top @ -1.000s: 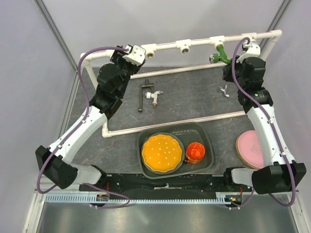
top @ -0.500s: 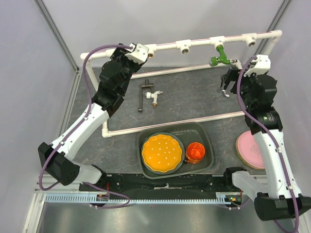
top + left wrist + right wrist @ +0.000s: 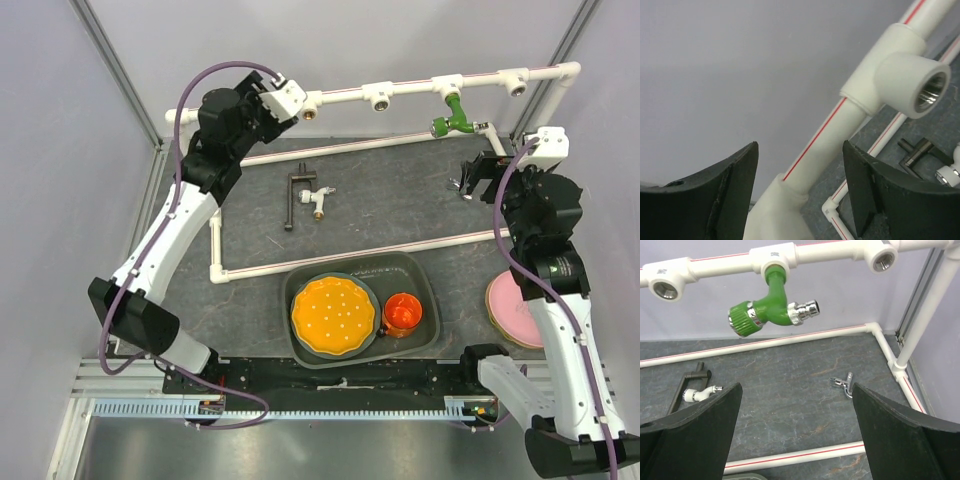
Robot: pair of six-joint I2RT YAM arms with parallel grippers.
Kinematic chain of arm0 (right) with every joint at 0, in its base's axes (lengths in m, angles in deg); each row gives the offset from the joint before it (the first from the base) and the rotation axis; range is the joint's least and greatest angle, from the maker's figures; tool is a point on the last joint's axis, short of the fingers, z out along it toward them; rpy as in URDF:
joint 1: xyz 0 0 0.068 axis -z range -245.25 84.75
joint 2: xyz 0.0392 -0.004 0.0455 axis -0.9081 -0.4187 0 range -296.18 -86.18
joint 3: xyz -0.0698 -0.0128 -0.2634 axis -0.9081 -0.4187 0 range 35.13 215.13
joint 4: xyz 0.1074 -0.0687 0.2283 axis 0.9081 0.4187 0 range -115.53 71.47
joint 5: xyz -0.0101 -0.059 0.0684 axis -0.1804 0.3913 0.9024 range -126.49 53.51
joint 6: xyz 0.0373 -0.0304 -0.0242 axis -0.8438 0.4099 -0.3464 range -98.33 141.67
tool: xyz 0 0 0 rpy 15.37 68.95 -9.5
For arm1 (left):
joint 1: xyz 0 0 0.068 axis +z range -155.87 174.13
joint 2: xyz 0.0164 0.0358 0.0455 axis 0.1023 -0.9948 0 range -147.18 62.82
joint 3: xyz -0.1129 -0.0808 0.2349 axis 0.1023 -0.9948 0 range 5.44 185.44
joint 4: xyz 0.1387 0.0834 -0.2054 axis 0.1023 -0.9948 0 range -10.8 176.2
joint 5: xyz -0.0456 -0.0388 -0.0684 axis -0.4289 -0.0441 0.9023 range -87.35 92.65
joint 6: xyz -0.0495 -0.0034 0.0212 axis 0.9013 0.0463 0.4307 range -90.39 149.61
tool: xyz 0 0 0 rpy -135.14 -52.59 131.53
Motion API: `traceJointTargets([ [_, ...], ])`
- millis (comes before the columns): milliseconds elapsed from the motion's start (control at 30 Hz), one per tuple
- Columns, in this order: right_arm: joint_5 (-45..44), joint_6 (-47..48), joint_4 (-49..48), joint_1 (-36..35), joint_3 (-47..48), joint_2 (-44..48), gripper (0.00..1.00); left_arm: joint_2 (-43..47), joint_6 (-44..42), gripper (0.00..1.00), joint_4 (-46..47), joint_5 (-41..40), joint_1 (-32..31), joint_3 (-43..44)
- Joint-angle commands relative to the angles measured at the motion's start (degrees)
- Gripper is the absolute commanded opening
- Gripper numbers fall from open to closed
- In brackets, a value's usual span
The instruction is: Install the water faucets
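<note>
Over the surface (image 3: 400, 215), top view: white pipe frame (image 3: 345, 95) at the far side. Green faucet (image 3: 455, 112) hangs from the third tee from the left on the upper pipe. Black-handled faucet (image 3: 305, 195) lies on the surface inside the frame, left of centre. Silvery faucet (image 3: 460, 186) lies toward the right, just beside the right pincer (image 3: 477, 173); contact cannot be told from here. Left pincer (image 3: 293, 100) is up at the upper pipe, next to the leftmost tee (image 3: 311, 104). Near side: grey tray (image 3: 425, 268) holding an orange plate (image 3: 333, 316) and an orange cup (image 3: 404, 313). Pink disc (image 3: 515, 303) at the right.

Left wrist: fingers spread, one on either side of the upper pipe, a gap showing on both sides. Nothing gripped. The tee's threaded mouth sits just beyond, upper right.

Right wrist: fingers wide apart, nothing between them. Green faucet ahead and above, its neck in the tee, silver tip pointing right. Silvery faucet on the surface near the right finger, not touching. Black-handled faucet at far left, by the left finger's edge.
</note>
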Motion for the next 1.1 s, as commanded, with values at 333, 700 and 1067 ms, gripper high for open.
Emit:
traceJointTargets([
  [333, -7.8, 13.2, -2.8, -9.4, 0.7, 1.4, 0.98, -10.1, -6.1, 0.65, -11.7, 6.9, 1.3, 13.9],
  [700, -11.7, 38.3, 13.5, -17.3, 14.5, -4.8, 0.98, -10.1, -8.0, 0.20, -9.9, 2.0, 1.6, 9.9],
  [1067, -36.6, 65.1, 3.0, -26.0, 10.5, -12.6, 0.98, -9.0, -4.8, 0.02, -9.6, 4.6, 3.7, 7.4],
])
